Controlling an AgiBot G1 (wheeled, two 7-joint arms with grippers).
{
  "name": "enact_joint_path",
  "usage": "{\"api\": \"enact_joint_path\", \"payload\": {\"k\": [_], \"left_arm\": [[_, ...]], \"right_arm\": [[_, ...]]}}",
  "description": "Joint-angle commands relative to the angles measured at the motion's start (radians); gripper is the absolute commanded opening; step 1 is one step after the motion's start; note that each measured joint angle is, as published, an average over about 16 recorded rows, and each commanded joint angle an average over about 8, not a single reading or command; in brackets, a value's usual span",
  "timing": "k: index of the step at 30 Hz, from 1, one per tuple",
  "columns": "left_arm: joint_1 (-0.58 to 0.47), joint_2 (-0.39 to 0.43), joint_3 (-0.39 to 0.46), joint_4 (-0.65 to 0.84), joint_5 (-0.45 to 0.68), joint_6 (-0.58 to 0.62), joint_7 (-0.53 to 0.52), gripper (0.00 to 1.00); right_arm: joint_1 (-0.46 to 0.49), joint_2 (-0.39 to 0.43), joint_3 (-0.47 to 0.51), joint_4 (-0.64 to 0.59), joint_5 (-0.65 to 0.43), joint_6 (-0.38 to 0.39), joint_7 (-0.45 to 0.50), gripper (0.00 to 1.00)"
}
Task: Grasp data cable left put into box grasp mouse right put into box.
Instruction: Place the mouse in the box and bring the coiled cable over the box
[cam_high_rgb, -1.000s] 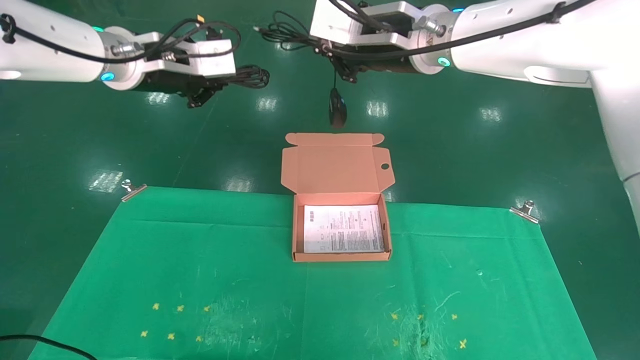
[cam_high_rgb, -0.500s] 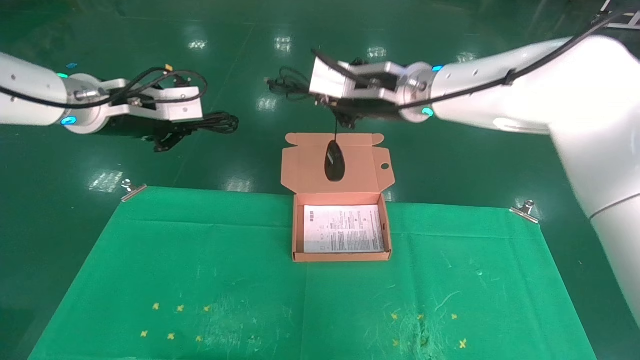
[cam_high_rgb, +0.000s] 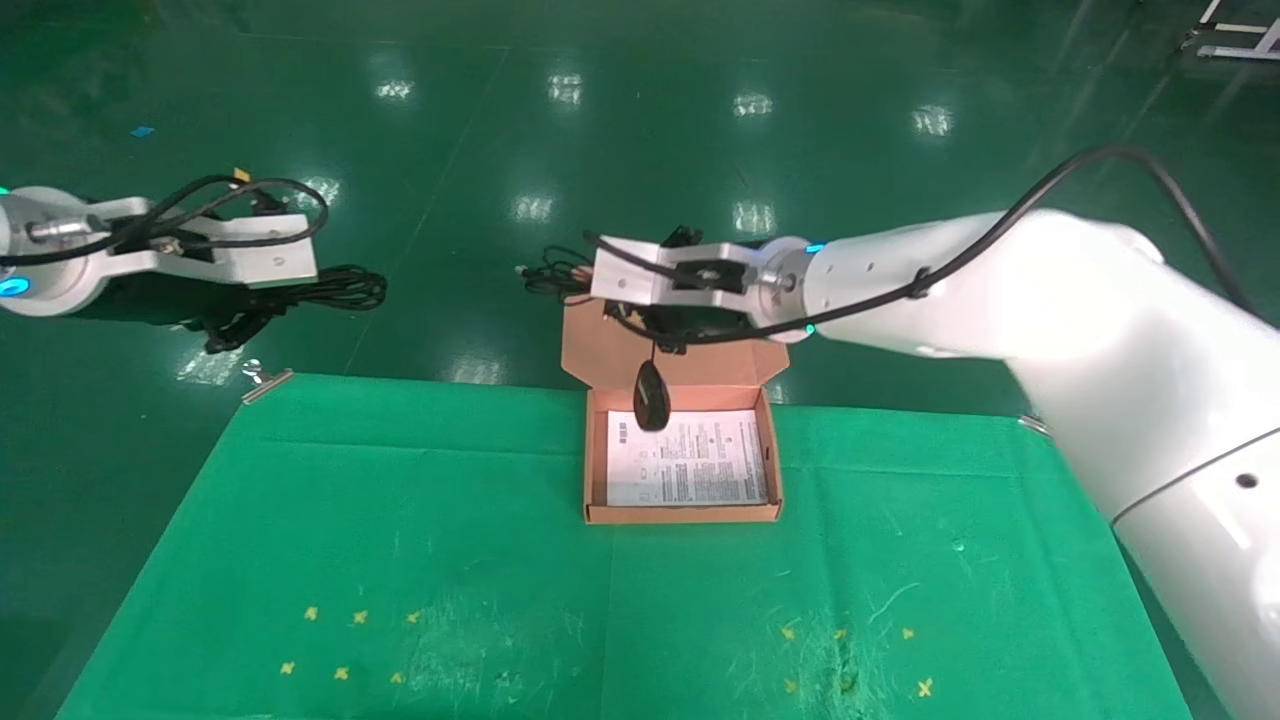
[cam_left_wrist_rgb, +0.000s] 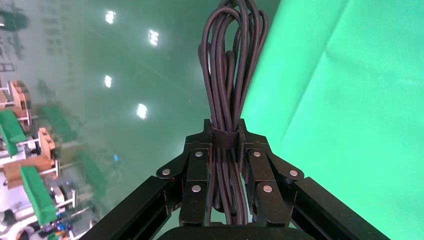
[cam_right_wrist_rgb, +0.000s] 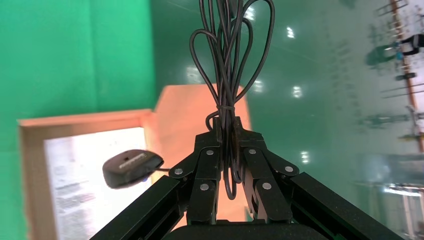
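Lying open on the green surface (cam_high_rgb: 400, 520): the box (cam_high_rgb: 683, 512). Clamping the mouse's bunched cord (cam_right_wrist_rgb: 230, 75) above its lid: the right gripper (cam_right_wrist_rgb: 229, 131), mouse (cam_high_rgb: 650, 396) dangling over the box's far edge. Pinching the data cable (cam_left_wrist_rgb: 231, 70) off to the left, beyond the surface: the left gripper (cam_left_wrist_rgb: 226, 134).

1. The box (cam_high_rgb: 682, 515) is matt salmon cardboard, with a white printed paper sheet (cam_high_rgb: 690, 470) inside.
2. The table cloth (cam_high_rgb: 400, 560) is green, matt, creased and scuffed.
3. The floor (cam_high_rgb: 620, 120) is glossy green.
4. The mouse (cam_high_rgb: 650, 396) looks like smooth black plastic.
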Motion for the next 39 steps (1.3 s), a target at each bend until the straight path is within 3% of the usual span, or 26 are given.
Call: {"api": "enact_joint_path", "payload": {"k": [1,8,16,17,24,25,31,39], "left_arm": [[0.002,-0.017,0.002,-0.036,0.011,0.029,-0.03,0.0],[0.011,-0.038,0.005,-0.104,0.027,0.064,-0.075,0.0],[0.016,-0.042,0.005,-0.119,0.032,0.067,-0.087,0.0],[0.016,-0.042,0.005,-0.12,0.032,0.067,-0.087,0.0],[0.018,-0.042,0.005,-0.126,0.029,0.069,-0.087,0.0],[0.02,-0.041,0.005,-0.127,0.027,0.068,-0.087,0.0],[0.045,-0.012,0.008,-0.122,0.002,0.035,-0.069,0.0],[0.101,0.093,0.026,-0.019,-0.005,-0.097,-0.01,0.0]], "right_arm": [[-0.01,-0.001,-0.029,0.004,0.015,0.011,0.011,0.0],[-0.04,-0.001,-0.12,0.011,0.056,0.053,0.117,0.0],[-0.039,-0.002,-0.226,-0.082,0.049,0.061,0.257,0.02],[-0.039,-0.002,-0.235,-0.092,0.047,0.062,0.268,0.1],[-0.039,0.007,-0.279,-0.116,0.047,0.071,0.3,0.96],[-0.039,0.01,-0.284,-0.114,0.048,0.072,0.303,1.0],[-0.041,0.029,-0.294,-0.088,0.051,0.076,0.315,1.0],[-0.031,0.089,-0.291,-0.046,0.052,0.072,0.32,1.0]]}}
